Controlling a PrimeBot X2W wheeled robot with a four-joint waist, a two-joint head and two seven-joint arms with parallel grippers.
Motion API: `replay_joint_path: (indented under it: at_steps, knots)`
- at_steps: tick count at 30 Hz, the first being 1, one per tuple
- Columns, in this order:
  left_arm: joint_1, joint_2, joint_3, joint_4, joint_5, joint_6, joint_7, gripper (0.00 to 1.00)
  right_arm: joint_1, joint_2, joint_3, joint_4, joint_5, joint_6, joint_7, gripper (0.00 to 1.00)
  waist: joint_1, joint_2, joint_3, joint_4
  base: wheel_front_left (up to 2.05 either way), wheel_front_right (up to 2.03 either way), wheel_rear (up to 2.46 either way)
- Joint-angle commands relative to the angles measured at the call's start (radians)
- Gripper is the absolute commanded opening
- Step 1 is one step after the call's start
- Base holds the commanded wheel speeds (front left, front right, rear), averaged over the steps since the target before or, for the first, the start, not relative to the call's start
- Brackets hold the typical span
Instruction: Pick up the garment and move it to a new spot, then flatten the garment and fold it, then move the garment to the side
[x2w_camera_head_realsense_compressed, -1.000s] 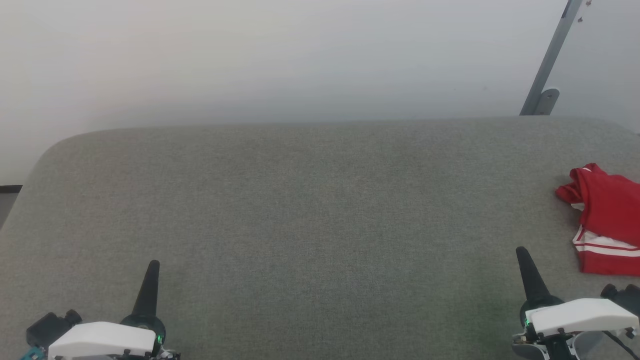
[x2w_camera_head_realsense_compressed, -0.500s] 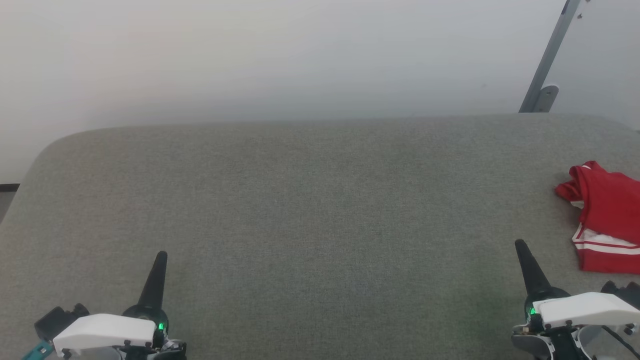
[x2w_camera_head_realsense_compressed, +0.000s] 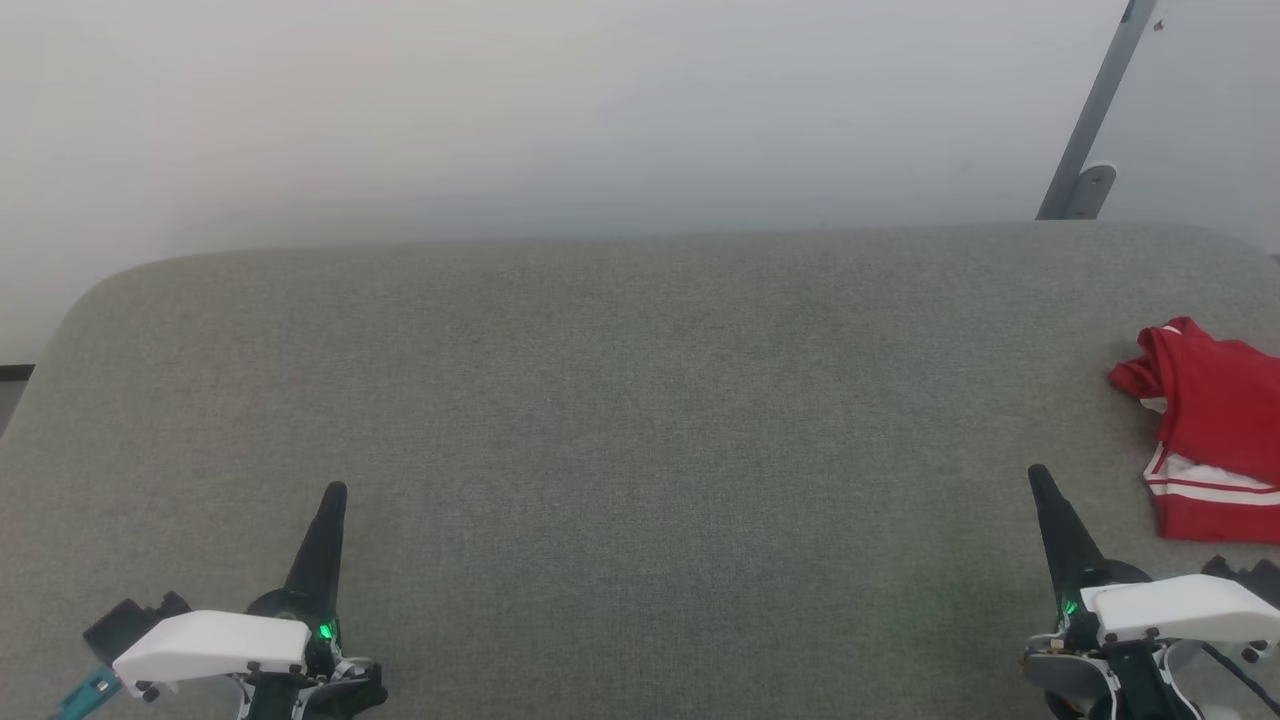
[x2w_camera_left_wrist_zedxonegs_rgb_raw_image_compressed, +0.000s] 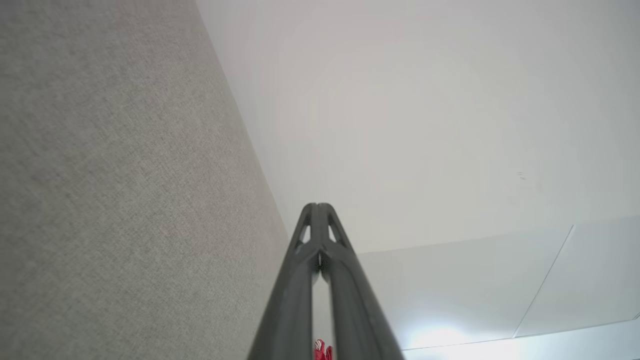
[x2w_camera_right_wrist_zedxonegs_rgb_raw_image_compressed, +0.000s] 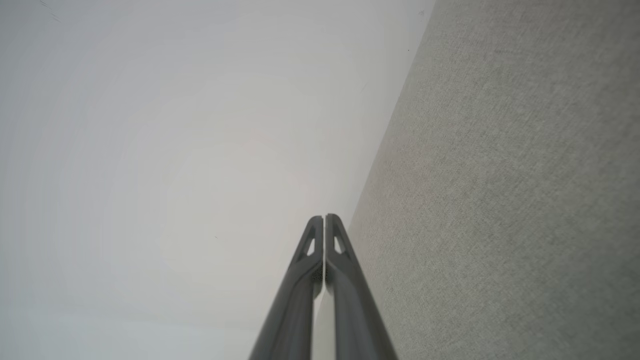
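- Red garment (x2w_camera_head_realsense_compressed: 1215, 430) lies folded at the table's (x2w_camera_head_realsense_compressed: 600, 400) right edge.
- Both the left gripper (x2w_camera_head_realsense_compressed: 337, 490) and right gripper (x2w_camera_head_realsense_compressed: 1038, 474) are closed, empty.
- The right one likely should open before reaching a top fold.

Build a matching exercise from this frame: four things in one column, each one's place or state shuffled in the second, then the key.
Things:
1. red jersey-style garment with white striped trim
2. left gripper, two long dark fingers
3. right gripper, two long dark fingers
4. slanted grey metal bar

Places or states:
A. shut and empty, low at the head view's left
B. beyond the far right corner of the grey fabric surface, against the pale wall
C. folded on the surface at the head view's right edge
D. shut and empty, low right, not touching the garment

Pairs: 1-C, 2-A, 3-D, 4-B
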Motion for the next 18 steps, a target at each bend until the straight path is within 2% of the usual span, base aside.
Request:
replay_joint_path:
  at_steps: [1,18]
  knots:
    - [-0.019,-0.003,0.003,-0.001,-0.026,-0.003,0.007,0.00,-0.016,0.003,-0.003,-0.007,0.026,0.000,0.006,0.00,0.0000,0.0000,0.001,0.000,0.00,0.00,0.00]
    - [-0.045,-0.022,0.003,0.006,-0.119,-0.003,0.037,0.00,-0.032,0.005,-0.007,-0.005,0.152,0.000,0.037,0.00,0.0000,0.0000,0.009,-0.004,0.00,0.00,0.00]
